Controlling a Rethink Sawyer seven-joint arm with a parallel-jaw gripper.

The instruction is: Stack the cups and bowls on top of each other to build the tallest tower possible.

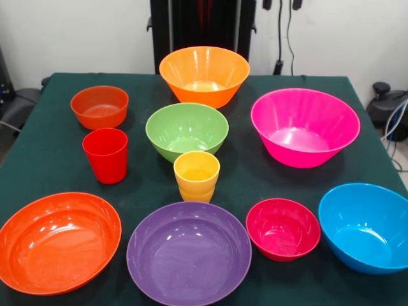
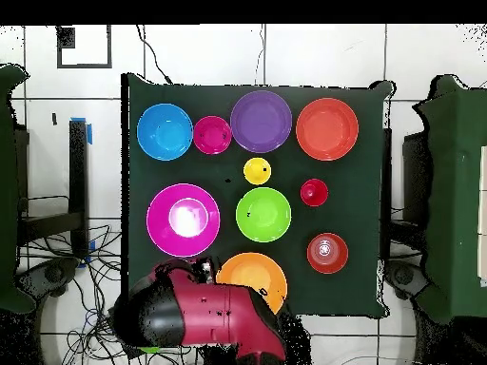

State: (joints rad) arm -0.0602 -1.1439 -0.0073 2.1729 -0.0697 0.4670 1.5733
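Red cup (image 1: 105,155), yellow cup (image 1: 196,175), purple bowl (image 1: 189,253), dark green tablecloth (image 1: 51,137), seemingly plain.

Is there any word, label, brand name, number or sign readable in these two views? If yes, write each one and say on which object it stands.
None: no text can be read in either view.
The bowls, such as the purple bowl, and the cups, such as the yellow cup, are plain.
The table with its dark green cloth carries no writing.
The robot arm shows no legible marking.
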